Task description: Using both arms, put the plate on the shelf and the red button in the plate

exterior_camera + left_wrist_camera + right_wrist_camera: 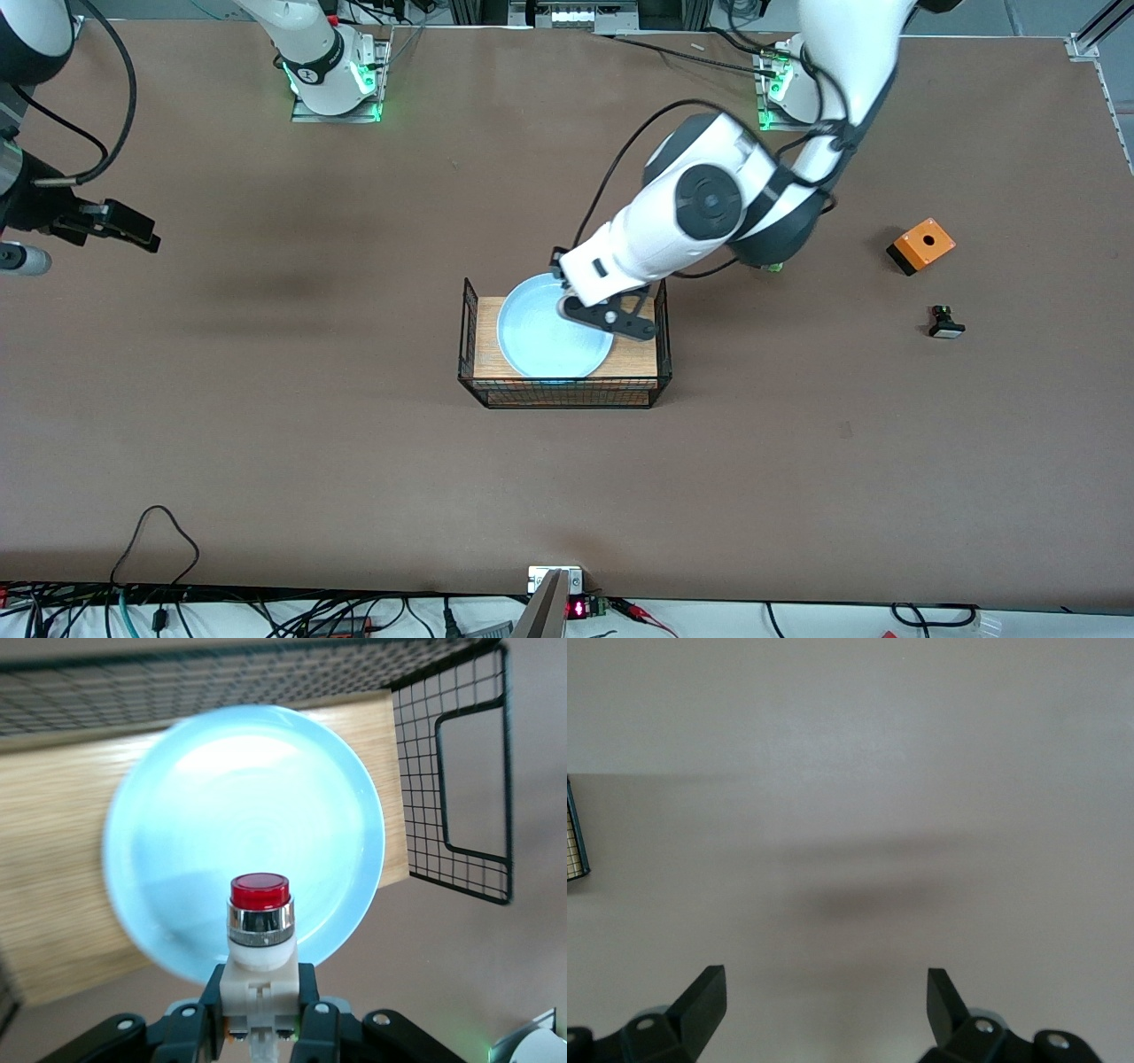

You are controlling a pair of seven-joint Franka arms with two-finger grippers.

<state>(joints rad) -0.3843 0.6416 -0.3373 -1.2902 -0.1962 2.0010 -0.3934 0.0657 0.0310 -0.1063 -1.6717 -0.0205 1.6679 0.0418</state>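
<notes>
Round, shallow pale light-blue plate point(549, 341): lies in the black wire basket point(467, 341) on its wooden floor, mid-tabletop point(266, 443). Tiny push-button part with whitish body and red cap point(260, 930): clenched in the left tool point(260, 1028), held over the plate. Right tool point(826, 997): released, fingers spread, waiting over bare tabletop toward the right arm's end.

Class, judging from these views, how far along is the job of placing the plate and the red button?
Done: the plate lies in the wire basket. In hand: the left gripper holds the red button above the plate. Left: setting the button down. The right gripper waits open over bare table.
</notes>
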